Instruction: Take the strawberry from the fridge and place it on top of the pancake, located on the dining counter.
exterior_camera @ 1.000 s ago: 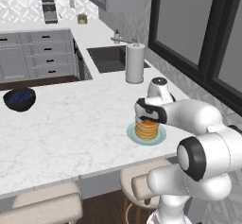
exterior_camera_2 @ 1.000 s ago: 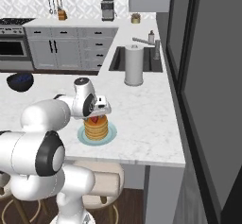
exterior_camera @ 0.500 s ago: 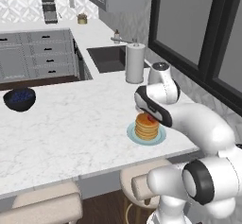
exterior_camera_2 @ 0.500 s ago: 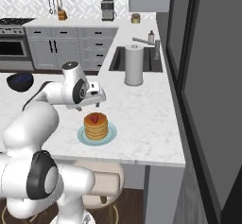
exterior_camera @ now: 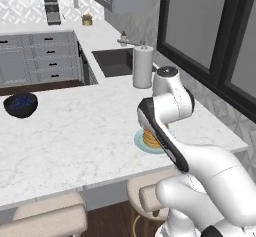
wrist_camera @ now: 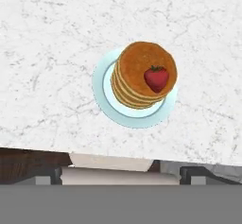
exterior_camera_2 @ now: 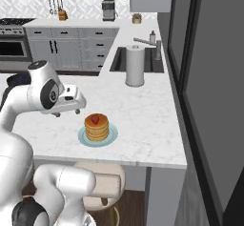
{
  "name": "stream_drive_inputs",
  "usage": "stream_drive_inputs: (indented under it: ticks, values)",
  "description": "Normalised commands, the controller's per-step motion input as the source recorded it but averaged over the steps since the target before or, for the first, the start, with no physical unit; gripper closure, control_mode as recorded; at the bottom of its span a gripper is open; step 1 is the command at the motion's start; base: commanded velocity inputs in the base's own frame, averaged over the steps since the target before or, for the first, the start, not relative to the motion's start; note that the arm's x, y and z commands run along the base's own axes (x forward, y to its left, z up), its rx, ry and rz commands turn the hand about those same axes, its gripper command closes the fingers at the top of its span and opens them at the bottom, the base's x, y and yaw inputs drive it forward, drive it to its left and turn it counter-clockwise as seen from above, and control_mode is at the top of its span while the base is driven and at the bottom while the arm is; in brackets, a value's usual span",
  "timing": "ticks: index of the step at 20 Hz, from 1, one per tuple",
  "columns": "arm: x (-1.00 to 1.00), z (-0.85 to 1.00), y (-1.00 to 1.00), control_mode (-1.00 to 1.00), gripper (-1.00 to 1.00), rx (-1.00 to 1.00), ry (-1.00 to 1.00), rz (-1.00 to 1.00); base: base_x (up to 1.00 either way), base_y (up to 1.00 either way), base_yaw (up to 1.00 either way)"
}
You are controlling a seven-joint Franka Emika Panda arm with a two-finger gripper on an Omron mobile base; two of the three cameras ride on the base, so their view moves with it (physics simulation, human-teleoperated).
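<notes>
Strawberry, small, soft and likely bruisable, sits on the pancake near the table's front edge, best pinched lightly across its sides; gripper wide, empty.

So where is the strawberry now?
The strawberry sits on top of the pancake stack on its pale blue plate, near the counter's front edge, above a stool.

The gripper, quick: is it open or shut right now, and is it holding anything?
Gripper: open, holding nothing; the strawberry sits on the pancakes, apart from it.
</notes>
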Motion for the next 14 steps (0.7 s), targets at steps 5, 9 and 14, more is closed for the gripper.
stream_drive_inputs:
  ticks: [5,9,14]
  values:
    - [-1.00,-0.06,0.46,-1.00,-1.00,0.00,0.00,-0.17,0.00,0.00,0.00]
    - [-0.66,-0.65,0.16,-1.00,-1.00,0.00,0.16,-0.12,0.00,0.00,0.00]
    - [-0.31,-0.80,0.00,-1.00,-1.00,0.00,0.18,-0.09,0.00,0.00,0.00]
